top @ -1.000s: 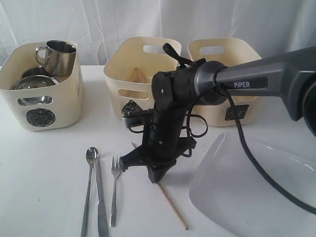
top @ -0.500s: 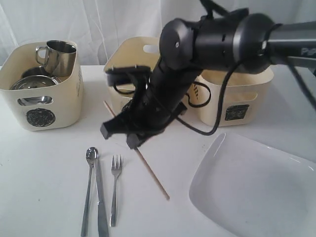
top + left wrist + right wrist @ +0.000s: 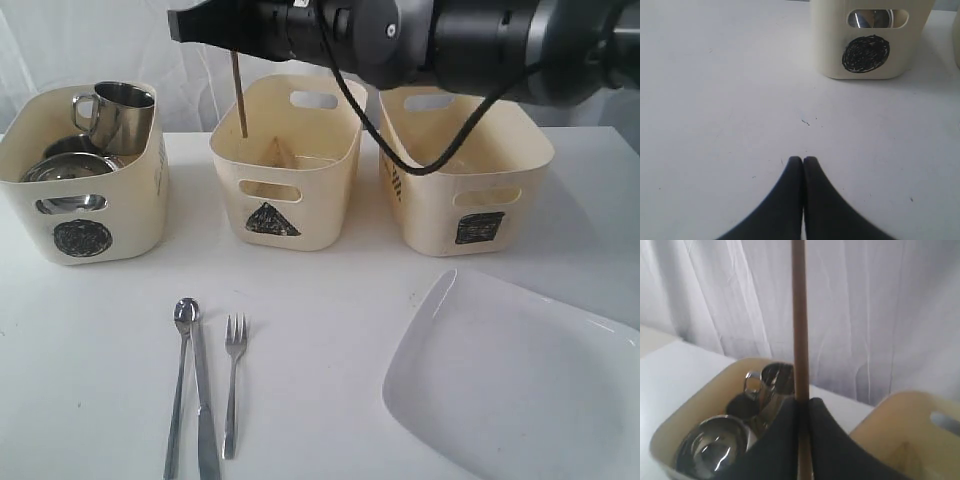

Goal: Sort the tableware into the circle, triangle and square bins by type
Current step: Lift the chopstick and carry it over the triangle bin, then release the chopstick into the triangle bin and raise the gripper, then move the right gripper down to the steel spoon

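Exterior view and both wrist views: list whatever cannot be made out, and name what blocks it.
Cream plastic square-marked bin: contents hidden by its own front wall, exterior view.
Large white rounded-square plate: cut off by right and bottom edges, exterior view.
Thin wooden chopstick: far end cut off by the frame edge, right wrist view; the right gripper hides the held end.
Cream circle-marked bin: rim cut off by the frame edge, left wrist view.
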`<action>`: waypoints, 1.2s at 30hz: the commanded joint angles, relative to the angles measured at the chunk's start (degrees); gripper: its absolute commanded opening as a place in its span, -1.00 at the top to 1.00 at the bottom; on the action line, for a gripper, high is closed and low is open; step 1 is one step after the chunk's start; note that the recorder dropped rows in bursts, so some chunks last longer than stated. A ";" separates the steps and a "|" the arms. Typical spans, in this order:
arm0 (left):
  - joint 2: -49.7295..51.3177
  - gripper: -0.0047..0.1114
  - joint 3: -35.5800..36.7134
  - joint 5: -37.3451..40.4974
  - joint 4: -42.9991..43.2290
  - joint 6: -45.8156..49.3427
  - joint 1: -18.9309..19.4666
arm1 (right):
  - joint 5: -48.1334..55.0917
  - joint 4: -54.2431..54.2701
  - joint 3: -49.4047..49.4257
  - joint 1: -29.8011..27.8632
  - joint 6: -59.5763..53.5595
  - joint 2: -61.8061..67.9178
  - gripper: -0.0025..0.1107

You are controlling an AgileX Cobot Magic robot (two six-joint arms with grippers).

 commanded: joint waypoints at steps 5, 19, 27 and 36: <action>-0.23 0.92 0.15 -0.27 -0.35 -0.22 -0.01 | -12.66 -0.53 -0.01 -0.26 -12.36 9.59 0.96; -0.23 0.92 0.15 -0.27 -0.35 -0.22 -0.01 | -13.40 11.44 -0.01 -5.52 -19.82 13.66 0.34; -0.23 0.92 0.15 -0.27 -0.35 -0.22 -0.01 | -8.71 11.32 -0.01 -5.52 -19.82 10.35 0.10; -0.23 0.92 0.15 -0.27 -0.35 -0.22 -0.01 | 38.53 12.75 -0.01 -4.63 -11.46 -0.75 0.77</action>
